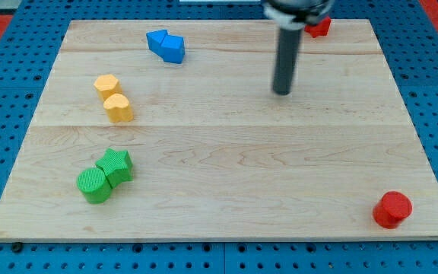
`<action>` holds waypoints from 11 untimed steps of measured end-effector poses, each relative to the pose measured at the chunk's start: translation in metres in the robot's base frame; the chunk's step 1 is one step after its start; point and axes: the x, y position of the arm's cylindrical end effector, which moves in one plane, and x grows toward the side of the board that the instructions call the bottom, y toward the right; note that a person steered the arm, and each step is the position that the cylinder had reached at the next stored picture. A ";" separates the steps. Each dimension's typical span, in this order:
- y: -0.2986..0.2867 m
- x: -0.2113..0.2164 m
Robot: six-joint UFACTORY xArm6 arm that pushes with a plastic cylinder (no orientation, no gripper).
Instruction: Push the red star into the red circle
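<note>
i see a pale wooden table resting on a blue pegboard, viewed from one camera. my arm carries no pincer, only a straight dark rod, so there is nothing to report as spread or pressed together. my tip sits on the table in the upper right part, touching no block.

the red star lies at the table's top edge near the top right corner, partly hidden behind the rod's upper end, so its shape is hard to make out. it is up and to the right of my tip, a little apart from it.

the red circle sits near the bottom right corner, well apart from the star and from my tip.

two blue blocks touch each other near the top edge, left of centre. a yellow block and another yellow block sit touching near the left edge. a green star and a green circle touch each other toward the bottom left corner.
</note>
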 end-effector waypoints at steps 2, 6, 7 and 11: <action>0.136 -0.072; -0.004 -0.161; -0.086 -0.118; -0.135 -0.111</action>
